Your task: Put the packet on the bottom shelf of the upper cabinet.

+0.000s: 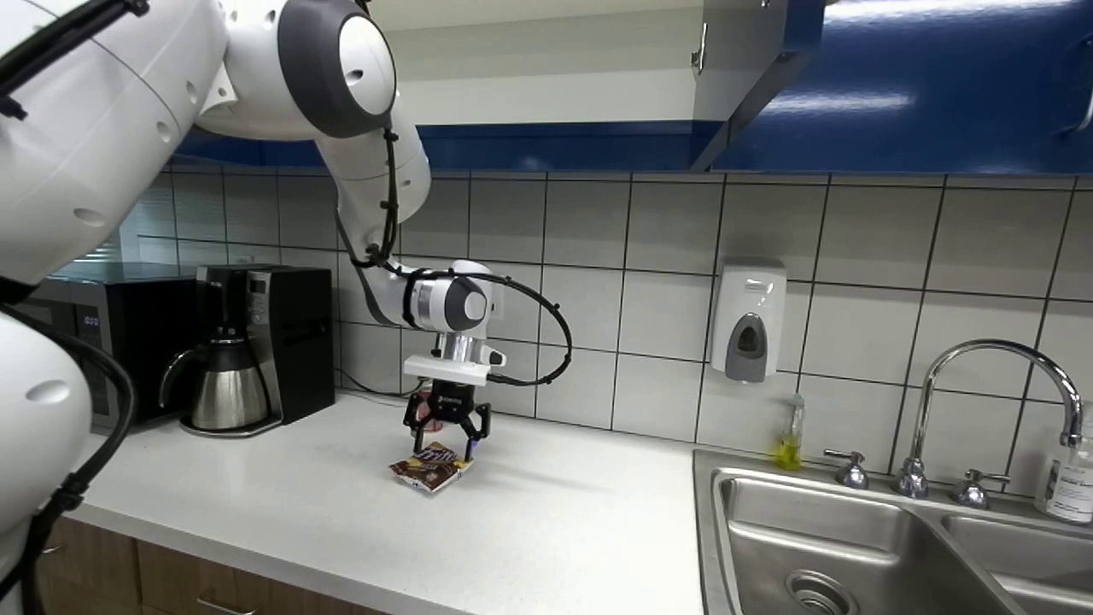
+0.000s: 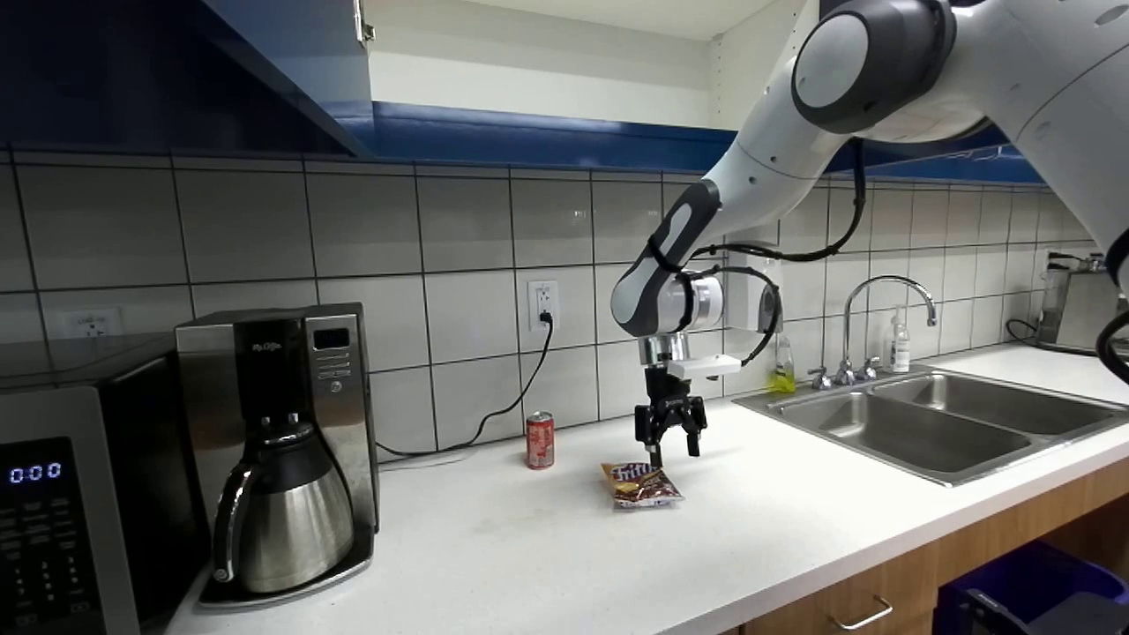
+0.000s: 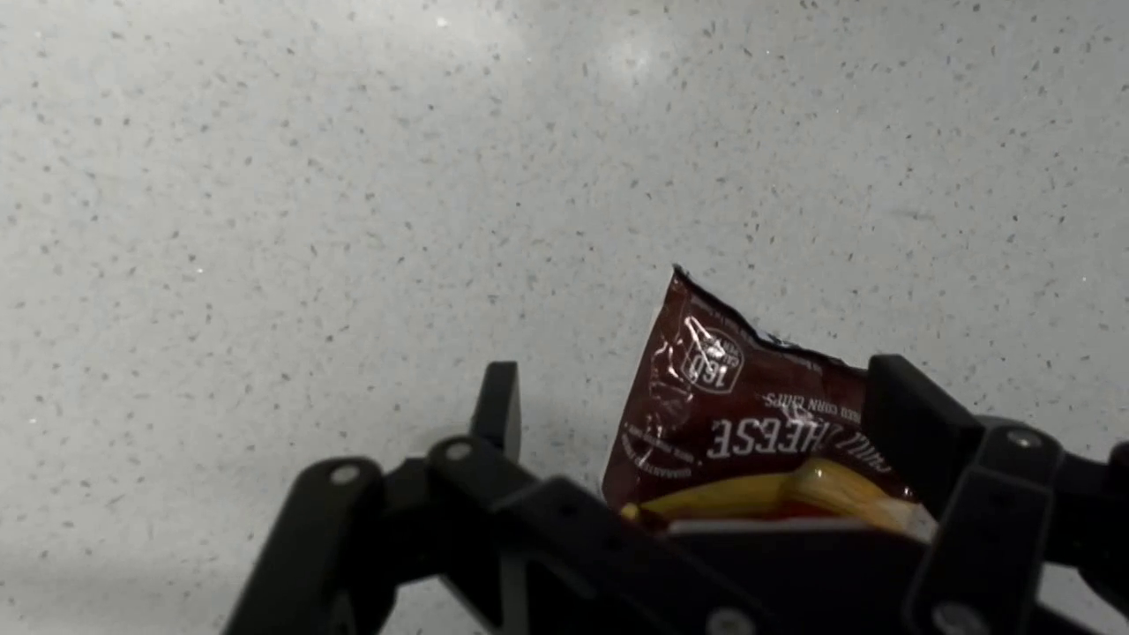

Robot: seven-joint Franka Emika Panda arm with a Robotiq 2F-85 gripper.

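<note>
Packet [image 3: 750,419] on bench [image 1: 555,530]; pincer [image 2: 675,455] spread, close by. Wrist view: packet sits right of mid-gap, edge behind right-hand jaw. Long axis unclear. Likely needs sideways recentring before pinch.

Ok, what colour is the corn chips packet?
The corn chips packet is dark red-brown with white lettering and yellow patches, clearest in the wrist view.

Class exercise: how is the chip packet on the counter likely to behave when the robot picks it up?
The packet is probably floppy, judging by its wrinkled film and wavy edge. It is likely light for its size, since its print says corn chips, which could crush. Its glossy surface might slip between the fingers.
</note>
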